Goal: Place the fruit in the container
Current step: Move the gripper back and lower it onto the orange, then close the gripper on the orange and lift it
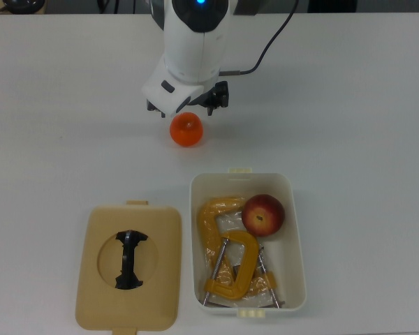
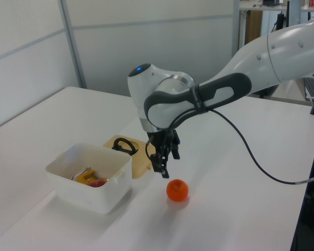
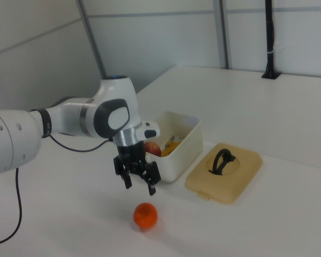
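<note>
The orange fruit [image 1: 186,130] lies on the white table, outside the container [image 1: 298,244]. My gripper [image 3: 139,184] hangs open just above the orange fruit [image 3: 145,216] with nothing between its fingers. In the top view the arm's white body covers most of the gripper [image 1: 186,108], which sits right behind the orange. The dark red apple [image 1: 263,215] rests inside the cream-white container, against the wall on the top view's right. From the left view only a sliver of the apple [image 2: 98,182] shows over the container's wall [image 2: 89,196], and the gripper [image 2: 165,164] hovers beside the orange [image 2: 177,190].
A yellow-orange C-clamp [image 1: 227,258] lies in the container next to the apple. The flat tan lid [image 1: 129,269] with a black handle lies on the table at the container's side, on the top view's left. A black cable trails from the arm.
</note>
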You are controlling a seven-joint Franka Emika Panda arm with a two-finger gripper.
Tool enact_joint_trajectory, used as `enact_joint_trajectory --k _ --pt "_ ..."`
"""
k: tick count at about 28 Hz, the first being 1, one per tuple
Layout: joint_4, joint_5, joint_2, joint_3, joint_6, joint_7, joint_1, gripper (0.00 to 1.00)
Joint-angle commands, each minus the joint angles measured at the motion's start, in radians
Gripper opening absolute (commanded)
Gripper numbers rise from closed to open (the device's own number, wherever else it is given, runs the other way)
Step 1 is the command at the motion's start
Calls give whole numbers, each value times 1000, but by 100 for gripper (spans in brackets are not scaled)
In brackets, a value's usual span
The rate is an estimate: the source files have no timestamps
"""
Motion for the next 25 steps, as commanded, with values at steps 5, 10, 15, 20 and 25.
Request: enact_joint_trajectory --k 5,10,15,20,25 --pt "-35 -54 45 -15 -5 -27 11 100" --pt "-37 -59 68 -14 -1 -27 12 100" --pt "-37 -61 85 -11 5 -27 12 100" --pt "-34 -68 114 -8 8 -27 15 100" --pt "-32 -103 131 -4 8 -29 19 75"
